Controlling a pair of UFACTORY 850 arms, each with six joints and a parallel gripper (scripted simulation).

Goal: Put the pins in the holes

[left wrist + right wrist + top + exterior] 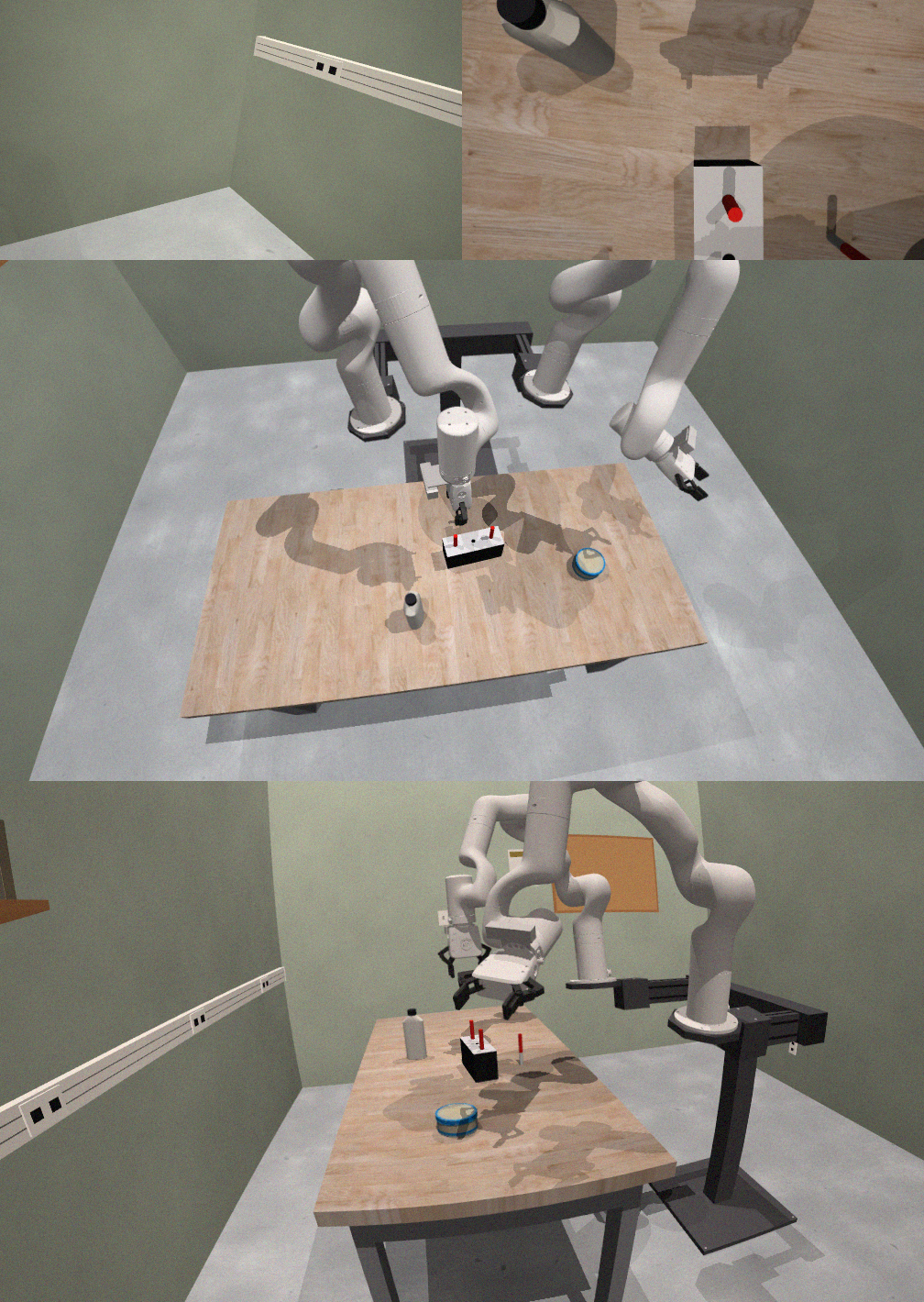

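The block [475,555] [481,1064] [705,183] has black sides and a white top. One pin [455,540] [471,1029] [735,214] and another pin [491,532] [480,1039] stand in its end holes; only red shows above the top. The middle hole [473,541] [728,257] is empty. A third pin [520,1044] [853,252] stands upright on the table beside the block, red end up, pale below. My right gripper [460,520] [467,969] is open above the table near the block. My left gripper [702,484] [483,1007] is open and empty, beyond the table's edge.
A grey bottle [414,614] [414,1041] [565,43] with a black cap stands upright on the table [291,648] [388,1169]. A round blue-rimmed tin [589,563] [456,1119] lies on the side of the block away from the bottle. The left wrist view shows only walls, a rail and floor.
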